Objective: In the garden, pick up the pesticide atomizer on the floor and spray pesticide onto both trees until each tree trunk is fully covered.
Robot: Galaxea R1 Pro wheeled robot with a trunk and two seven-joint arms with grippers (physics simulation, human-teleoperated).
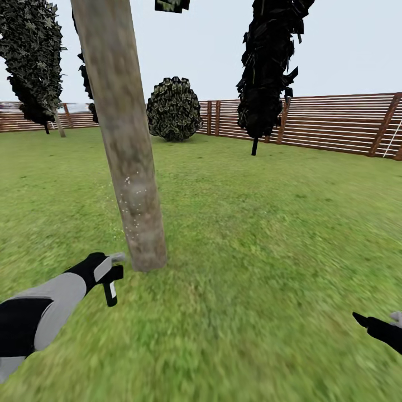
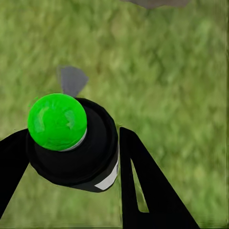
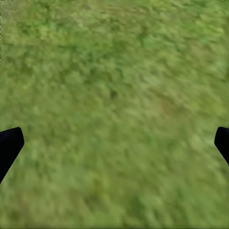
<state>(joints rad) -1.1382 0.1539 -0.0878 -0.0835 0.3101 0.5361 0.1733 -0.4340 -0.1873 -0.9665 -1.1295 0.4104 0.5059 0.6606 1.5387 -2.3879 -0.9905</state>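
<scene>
Black left hand (image 1: 103, 269) grips the pesticide atomizer (image 2: 71, 140) beside a speckled trunk (image 1: 125, 151); right hand (image 3: 114, 143) gapes wide.

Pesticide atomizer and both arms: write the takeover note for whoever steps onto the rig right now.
Left gripper: shut on the pesticide atomizer, nozzle close to the base of the near tree trunk.
Right gripper: open, nothing held, low over the lawn.
Done: atomizer picked up; sparse whitish pesticide speckles on the lower part of this trunk.
Left: the speckles cover just a small patch, so keep spraying up and around this trunk. A second pale-trunked tree stands far off by the fence; no speckles can be made out on it from here.
</scene>
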